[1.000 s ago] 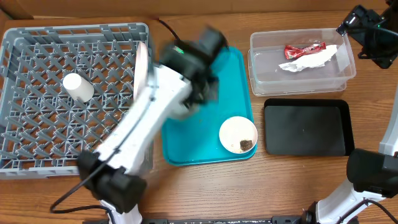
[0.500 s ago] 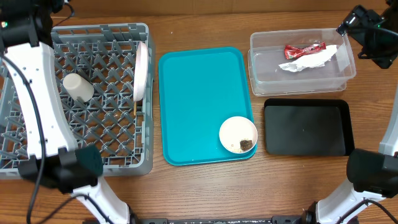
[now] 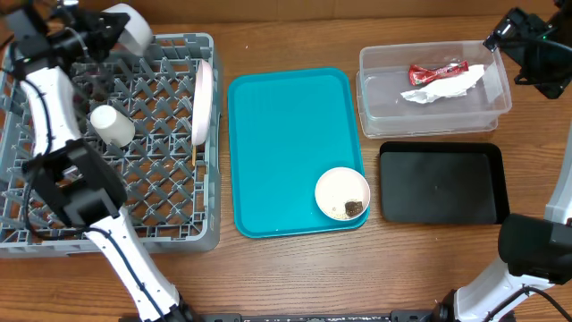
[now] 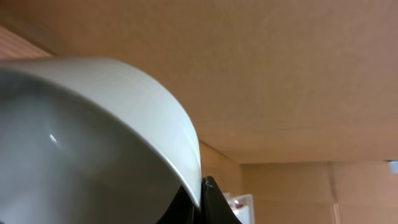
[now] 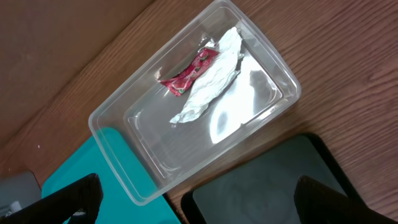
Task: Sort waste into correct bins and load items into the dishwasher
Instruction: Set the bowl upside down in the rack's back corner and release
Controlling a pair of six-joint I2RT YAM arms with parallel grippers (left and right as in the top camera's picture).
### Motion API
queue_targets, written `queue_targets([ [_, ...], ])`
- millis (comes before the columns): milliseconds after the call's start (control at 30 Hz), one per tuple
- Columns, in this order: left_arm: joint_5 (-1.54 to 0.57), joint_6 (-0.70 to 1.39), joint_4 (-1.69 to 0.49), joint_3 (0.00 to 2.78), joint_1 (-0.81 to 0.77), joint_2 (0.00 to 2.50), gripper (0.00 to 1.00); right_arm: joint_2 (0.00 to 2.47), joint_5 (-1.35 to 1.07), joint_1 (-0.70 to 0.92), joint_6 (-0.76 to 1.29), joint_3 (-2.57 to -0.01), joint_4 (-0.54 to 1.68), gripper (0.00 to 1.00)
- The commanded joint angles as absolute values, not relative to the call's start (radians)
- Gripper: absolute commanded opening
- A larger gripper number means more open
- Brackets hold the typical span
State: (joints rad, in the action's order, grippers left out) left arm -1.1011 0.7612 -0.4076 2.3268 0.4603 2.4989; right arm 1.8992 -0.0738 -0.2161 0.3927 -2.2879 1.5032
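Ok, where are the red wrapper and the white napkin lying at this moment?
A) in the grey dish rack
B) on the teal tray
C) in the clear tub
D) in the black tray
C: the overhead and right wrist views both show the red wrapper and the white napkin lying side by side inside the clear tub.

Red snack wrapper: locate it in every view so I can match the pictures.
Overhead: upper right, red wrapper inside the clear tub.
Right wrist: upper centre, red wrapper beside the napkin.
Left wrist: not discernible; a pale bowl fills the view.
Shared landmark: the clear tub.
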Motion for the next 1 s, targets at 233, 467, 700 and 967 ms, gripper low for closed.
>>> queue_targets([
  [233, -1.209, 0.608, -0.662, 2.326, 0.506, 2.498, 0.04, 1.894, -0.072, -0.218, 0.397, -2.303, 1.498, 1.0],
  [467, -1.193, 0.571, -0.666, 2.326, 0.517, 2.498, 0.04, 1.894, -0.072, -0.218, 0.397, -2.303, 1.498, 1.0],
  [700, -1.162, 0.44, -0.68, 2.326, 0.54, 2.498, 0.04, 1.894, -0.072, -0.218, 0.397, -2.303, 1.498, 1.0],
  [967, -1.256, 0.375, -0.609, 2.326, 0.53, 2.498, 0.04, 1.894, -0.072, -0.218, 0.397, -2.303, 1.498, 1.0],
])
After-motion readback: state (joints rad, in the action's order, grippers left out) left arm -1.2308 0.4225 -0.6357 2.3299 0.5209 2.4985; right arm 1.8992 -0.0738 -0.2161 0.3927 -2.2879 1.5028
